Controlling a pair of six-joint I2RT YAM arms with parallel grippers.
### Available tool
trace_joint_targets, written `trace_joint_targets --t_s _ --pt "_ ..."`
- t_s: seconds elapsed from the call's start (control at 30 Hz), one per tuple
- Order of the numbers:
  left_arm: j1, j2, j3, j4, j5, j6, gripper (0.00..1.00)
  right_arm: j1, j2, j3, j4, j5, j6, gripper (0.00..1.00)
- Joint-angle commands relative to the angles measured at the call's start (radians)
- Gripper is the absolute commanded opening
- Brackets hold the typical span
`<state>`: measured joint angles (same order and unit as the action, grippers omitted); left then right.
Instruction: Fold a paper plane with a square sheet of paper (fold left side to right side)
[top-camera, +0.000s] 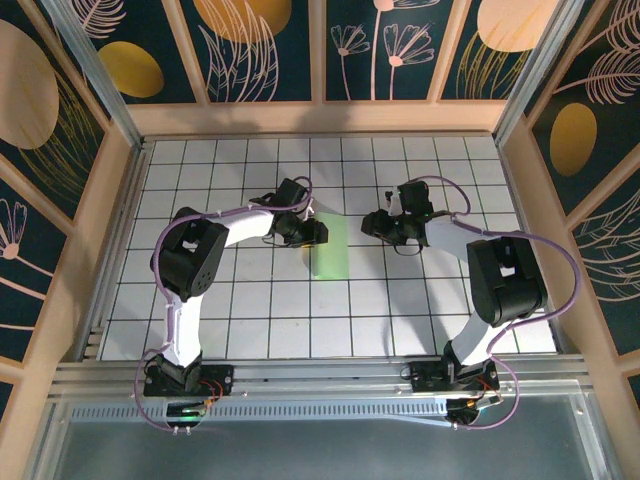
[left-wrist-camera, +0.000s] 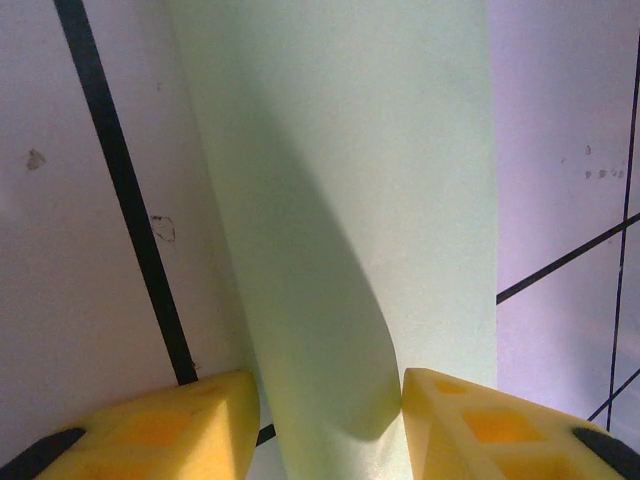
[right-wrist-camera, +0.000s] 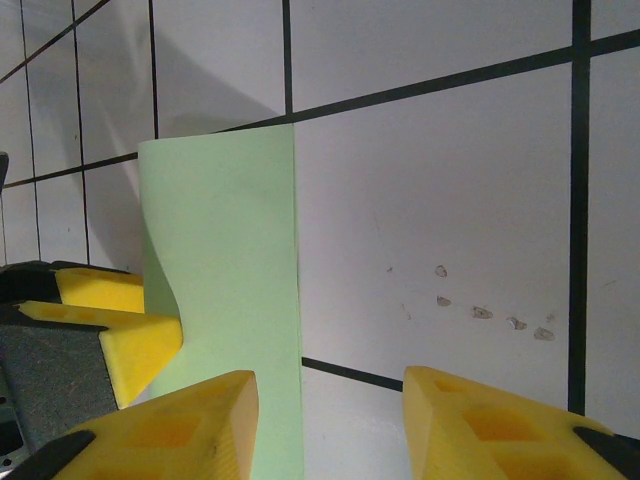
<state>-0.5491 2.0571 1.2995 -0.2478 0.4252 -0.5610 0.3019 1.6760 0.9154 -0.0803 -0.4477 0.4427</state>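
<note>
The square sheet of paper (top-camera: 332, 250) lies at the middle of the table, doubled over into a strip about one tile wide. My left gripper (top-camera: 312, 233) is low at the strip's left side. In the left wrist view the paper (left-wrist-camera: 380, 200) lies under a soft rounded shadow between the left gripper's (left-wrist-camera: 330, 430) open jaws; the right finger's tip meets the shadow, the left one stands just clear. My right gripper (top-camera: 375, 224) hovers open at the strip's right side. In the right wrist view the paper's (right-wrist-camera: 230, 260) straight edge runs between the right gripper's (right-wrist-camera: 330, 430) jaws, which hold nothing.
White grid tiles (top-camera: 250, 300) cover the table, boxed in by a wooden frame (top-camera: 320, 120) at the back and sides and metal rails (top-camera: 320, 375) in front. The left gripper's yellow fingers (right-wrist-camera: 110, 335) show at the paper's far side in the right wrist view.
</note>
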Motion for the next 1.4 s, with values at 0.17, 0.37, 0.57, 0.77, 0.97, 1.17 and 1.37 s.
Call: trace_joint_targets --t_s 0.17,0.37,0.57,0.77,0.97,1.17,1.37 --pt "-0.020 0.111 -0.037 -0.060 -0.076 0.008 0.45 0.025 0.029 -0.005 0.013 -0.074 -0.011 0.41" --pt "-0.021 0.110 -0.045 -0.061 -0.086 -0.003 0.45 0.052 0.063 -0.004 0.039 -0.097 0.006 0.39" --pt "-0.021 0.112 -0.059 -0.055 -0.098 -0.019 0.45 0.054 0.058 -0.001 0.033 -0.087 0.004 0.39" --pt "-0.021 0.112 -0.068 -0.054 -0.110 -0.020 0.45 0.053 0.056 0.002 0.020 -0.080 -0.002 0.39" --pt "-0.021 0.112 -0.068 -0.061 -0.121 -0.014 0.45 0.057 0.065 0.003 0.036 -0.110 0.003 0.38" --pt "-0.021 0.112 -0.068 -0.062 -0.123 -0.013 0.45 0.091 0.112 0.033 0.061 -0.165 0.012 0.28" --pt "-0.022 0.112 -0.068 -0.062 -0.123 -0.013 0.44 0.125 0.159 0.048 0.110 -0.183 0.043 0.18"
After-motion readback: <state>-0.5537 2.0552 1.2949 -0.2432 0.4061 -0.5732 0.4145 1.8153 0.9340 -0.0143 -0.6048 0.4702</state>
